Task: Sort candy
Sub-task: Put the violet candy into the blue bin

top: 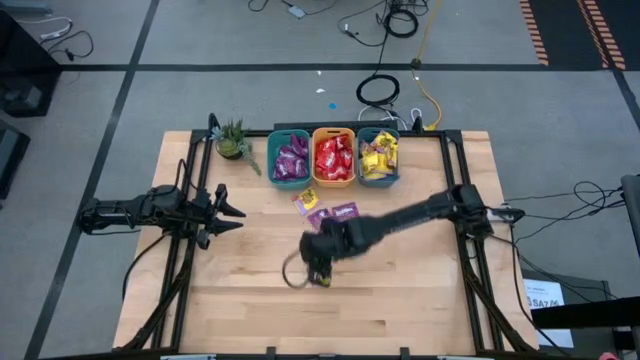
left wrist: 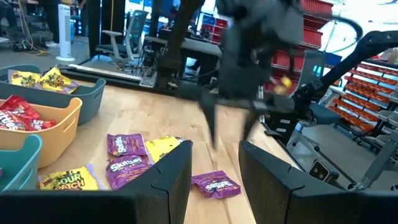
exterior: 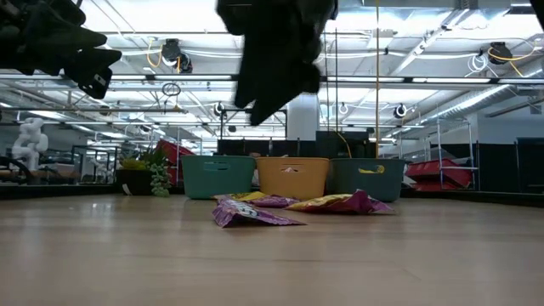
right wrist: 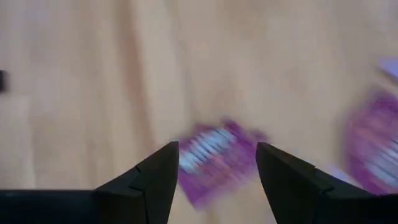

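Grey floor (top: 200, 40), black cables (top: 380, 90), ceiling lights (exterior: 442, 42), shelving (left wrist: 373, 74)

One camera looks straight down from high up at the whole table (top: 400, 300). Another sits low at table height, looking across at the bins (exterior: 291, 177). Each wrist camera looks closely past its own fingers, and all see loose candy (left wrist: 214, 185).

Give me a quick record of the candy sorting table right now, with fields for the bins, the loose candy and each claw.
bins: teal bin with purple packets, orange bin with red, second teal bin with yellow
loose candy: a few purple and yellow packets on the table in front of the bins
right claw: open, above a purple packet, mid-table
left claw: open, empty, waiting at the table's left edge
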Controlling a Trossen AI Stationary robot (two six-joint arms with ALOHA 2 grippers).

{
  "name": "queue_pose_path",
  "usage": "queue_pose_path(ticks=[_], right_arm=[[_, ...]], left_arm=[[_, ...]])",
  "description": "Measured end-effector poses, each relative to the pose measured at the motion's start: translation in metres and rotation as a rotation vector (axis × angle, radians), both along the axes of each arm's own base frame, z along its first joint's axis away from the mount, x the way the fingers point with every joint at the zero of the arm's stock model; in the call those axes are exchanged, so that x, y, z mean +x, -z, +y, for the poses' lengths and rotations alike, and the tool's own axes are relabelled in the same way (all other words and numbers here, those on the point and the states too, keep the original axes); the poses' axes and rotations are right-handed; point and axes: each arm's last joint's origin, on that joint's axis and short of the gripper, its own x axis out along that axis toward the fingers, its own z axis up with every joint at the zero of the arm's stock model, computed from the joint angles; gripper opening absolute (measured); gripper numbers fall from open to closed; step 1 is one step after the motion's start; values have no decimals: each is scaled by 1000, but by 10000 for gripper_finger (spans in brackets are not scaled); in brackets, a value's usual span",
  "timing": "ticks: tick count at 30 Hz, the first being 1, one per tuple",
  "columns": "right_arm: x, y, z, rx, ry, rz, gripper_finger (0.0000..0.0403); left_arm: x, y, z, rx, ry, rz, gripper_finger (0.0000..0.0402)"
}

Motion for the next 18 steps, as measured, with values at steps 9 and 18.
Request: queue_pose_path(ticks=[9,18], right_arm=[[-16,88,26,-38,124,-110,206],[-4,134,29,-60,117,-143,192]], left_arm=[[0,0,0,0,0,1,142],[0,0,0,0,0,2,142]])
